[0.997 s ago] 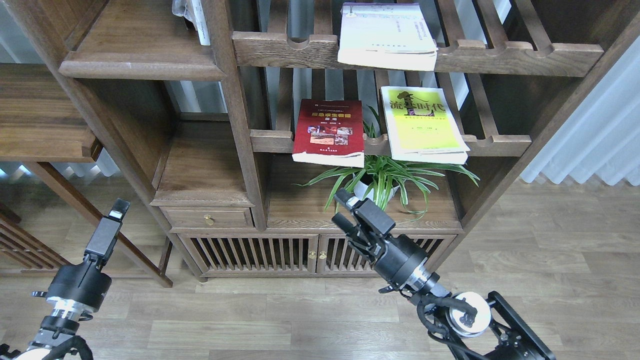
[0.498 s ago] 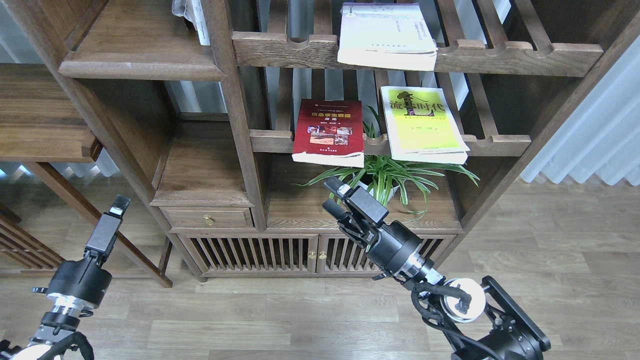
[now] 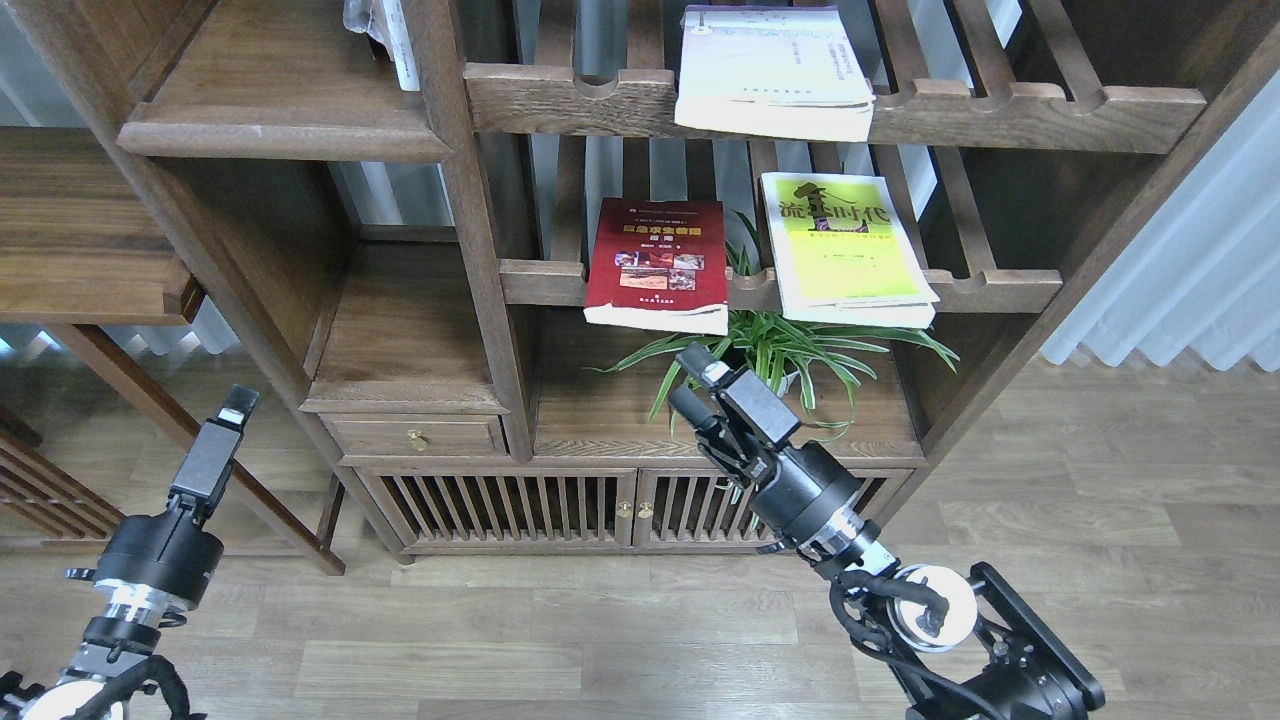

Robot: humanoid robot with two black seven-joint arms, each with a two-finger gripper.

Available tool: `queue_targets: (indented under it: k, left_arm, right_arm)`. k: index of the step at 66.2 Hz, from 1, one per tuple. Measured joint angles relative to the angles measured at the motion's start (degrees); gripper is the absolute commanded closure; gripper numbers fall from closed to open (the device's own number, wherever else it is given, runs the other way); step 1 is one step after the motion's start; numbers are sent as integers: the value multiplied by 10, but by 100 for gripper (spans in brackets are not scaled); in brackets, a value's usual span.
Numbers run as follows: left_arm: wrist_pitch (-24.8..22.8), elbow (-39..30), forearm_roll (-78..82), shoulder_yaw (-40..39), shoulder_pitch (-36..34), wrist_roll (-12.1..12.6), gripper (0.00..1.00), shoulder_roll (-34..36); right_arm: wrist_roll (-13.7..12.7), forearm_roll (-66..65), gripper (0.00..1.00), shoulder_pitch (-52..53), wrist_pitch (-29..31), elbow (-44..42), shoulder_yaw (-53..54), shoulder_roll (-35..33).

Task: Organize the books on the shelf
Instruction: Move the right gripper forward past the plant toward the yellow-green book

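Three books lie flat on the slatted racks of the bookcase. The dark red book (image 3: 657,262) and the lime-yellow book (image 3: 843,248) rest on the lower rack. On the upper rack sits the white-lavender book (image 3: 770,70). The solid plank shelf (image 3: 280,125) with its rounded front edge is at the upper left. My right gripper (image 3: 694,384) hangs open and empty below the red book, in front of the plant. My left gripper (image 3: 236,409) stays low at the left, its fingers seen as one dark bar.
A potted spider plant (image 3: 770,360) stands on the cabinet top right behind my right gripper. A second solid ledge (image 3: 405,340) lies above a small drawer (image 3: 418,437). A wooden side table (image 3: 80,250) is at the left. Curtains (image 3: 1190,270) hang at the right.
My right gripper has risen a little toward the underside of the red book, swinging left and then back right. The left arm has barely shifted.
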Motion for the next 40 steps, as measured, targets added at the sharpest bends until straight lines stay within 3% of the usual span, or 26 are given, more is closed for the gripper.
queue_targets:
  k: [3,9,40]
  left_arm:
    - [0,2,0,0,0,0,0,0]
    - [0,2,0,0,-1,0,0,0]
    - [0,13,0,-2,-9,0,0,0]
  right_arm:
    - [17,5,0,0,-1,-8,1,0]
    - [23,12,0,0,-1,-14,1,0]
    - [25,53,0,-14,3,-38,11,0]
